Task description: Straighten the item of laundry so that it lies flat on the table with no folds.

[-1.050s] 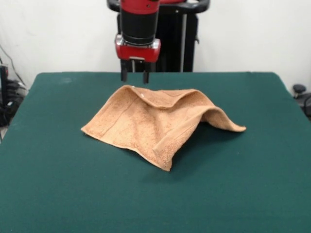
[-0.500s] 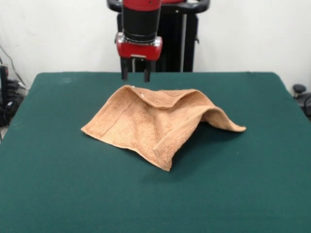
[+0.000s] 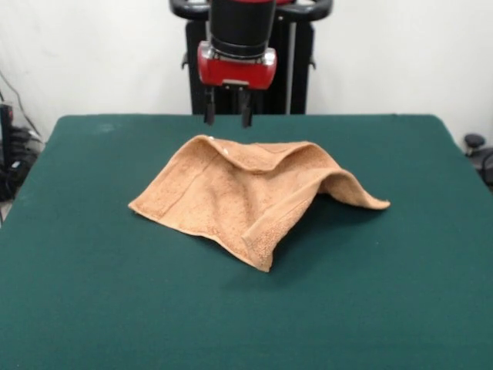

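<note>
No container was seen on the tabletop [image 3: 92, 308]; the dark green cloth-covered surface carried only the towel [image 3: 246, 193]. The towel, orange-tan terry cloth, was found near the middle of the tabletop, somewhat toward the far side, and was not lying flat. A raised ridge was formed along its far edge, where the cloth was doubled over in a soft fold, and from that ridge the fabric sloped down toward the camera. The right-hand part in the front view was lifted in an arch, with a narrow tip drawn out to the right and resting on the green surface, and a dark shadow was cast beneath the arch. The left-hand part was spread more smoothly, with a woven border band seen running near its left edge. Another band was seen along the folded edge that ended in the nearest corner, which pointed toward the camera. A small pale speck, possibly a label, was noticed near the far ridge. The hand [image 3: 228, 117] was held above the far edge of the towel, clear of the cloth, with its two dark fingers [image 3: 209, 114] spread apart and nothing between them.
</note>
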Controlling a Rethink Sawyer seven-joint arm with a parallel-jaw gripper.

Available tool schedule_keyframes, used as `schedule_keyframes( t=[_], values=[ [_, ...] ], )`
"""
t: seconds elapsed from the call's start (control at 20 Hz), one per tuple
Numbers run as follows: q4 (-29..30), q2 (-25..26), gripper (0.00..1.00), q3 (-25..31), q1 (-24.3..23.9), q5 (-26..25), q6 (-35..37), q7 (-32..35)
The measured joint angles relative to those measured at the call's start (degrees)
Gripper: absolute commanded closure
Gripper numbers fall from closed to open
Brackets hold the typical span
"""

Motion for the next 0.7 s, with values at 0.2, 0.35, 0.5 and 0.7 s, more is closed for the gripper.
schedule_keyframes(
  t=[0.2, 0.35, 0.5, 0.7],
  values=[
    [-3.1, 0.4, 0.0, 0.0, 1.1, 0.5, 1.8, 0.0],
    [-6.4, 0.9, 0.0, 0.0, 1.7, 1.3, 2.3, 0.0],
    [-9.1, 2.0, 0.0, 0.0, 1.8, 1.7, 2.3, 0.0],
    [-12.3, 3.8, 0.0, 0.0, 1.7, 2.0, 2.3, 0.0]
  ],
)
